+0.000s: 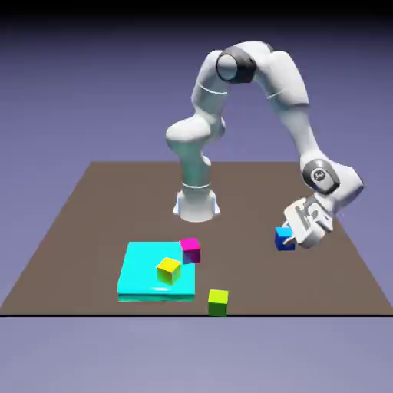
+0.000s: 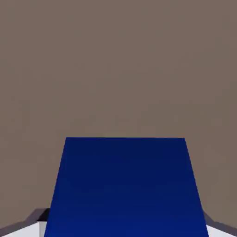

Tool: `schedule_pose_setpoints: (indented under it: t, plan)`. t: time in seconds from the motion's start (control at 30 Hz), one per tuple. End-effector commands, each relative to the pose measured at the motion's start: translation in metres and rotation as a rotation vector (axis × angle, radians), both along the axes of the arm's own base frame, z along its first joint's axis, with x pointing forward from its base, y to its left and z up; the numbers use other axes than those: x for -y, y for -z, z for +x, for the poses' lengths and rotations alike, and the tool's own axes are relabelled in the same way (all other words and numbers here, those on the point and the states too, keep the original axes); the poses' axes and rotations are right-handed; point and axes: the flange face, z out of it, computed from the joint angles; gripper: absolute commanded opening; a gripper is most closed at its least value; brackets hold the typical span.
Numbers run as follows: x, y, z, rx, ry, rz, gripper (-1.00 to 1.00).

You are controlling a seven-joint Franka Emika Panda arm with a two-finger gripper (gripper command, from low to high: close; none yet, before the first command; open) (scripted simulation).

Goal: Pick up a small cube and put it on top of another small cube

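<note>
A: Jaws of the white two-finger gripper (image 1: 289, 236) are clamped on the small solid blue cube (image 1: 285, 239), out on the brown tabletop (image 1: 242, 230). Next?

B: imo lift straight up, slowly, keeping it level.

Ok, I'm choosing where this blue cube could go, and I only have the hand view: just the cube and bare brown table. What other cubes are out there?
Observer: Three: magenta, yellow and lime-green.
Operator: Is anything under the yellow one?
Observer: Yes, a flat cyan block.
Operator: And the lime-green one?
Observer: It's by the table's near edge, the closest cube to the exterior camera.
</note>
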Motion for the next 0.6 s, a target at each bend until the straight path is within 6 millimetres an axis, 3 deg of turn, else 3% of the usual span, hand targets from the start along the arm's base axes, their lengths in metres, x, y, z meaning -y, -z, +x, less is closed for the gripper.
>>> schedule_pose_setpoints:
  t: [0.0, 0.1, 0.23, 0.3, 0.43, 0.47, 0.5, 0.57]
  plan:
    - [0.027, -0.009, 0.019, 0.004, -0.004, -0.001, -1.0]
    - [0.115, -0.036, 0.06, 0.001, -0.01, -0.007, -1.0]
    - [0.238, -0.068, 0.08, -0.024, -0.016, -0.017, -1.0]
    - [0.245, -0.069, 0.08, -0.027, -0.017, -0.017, -1.0]
    - [0.28, -0.014, 0.082, -0.027, -0.017, -0.017, -1.0]
    - [0.28, -0.014, 0.082, -0.027, -0.017, -0.017, 1.0]
    - [0.28, -0.014, 0.082, -0.027, -0.017, -0.017, 1.0]
    - [0.262, -0.042, 0.083, -0.025, -0.017, -0.019, 1.0]
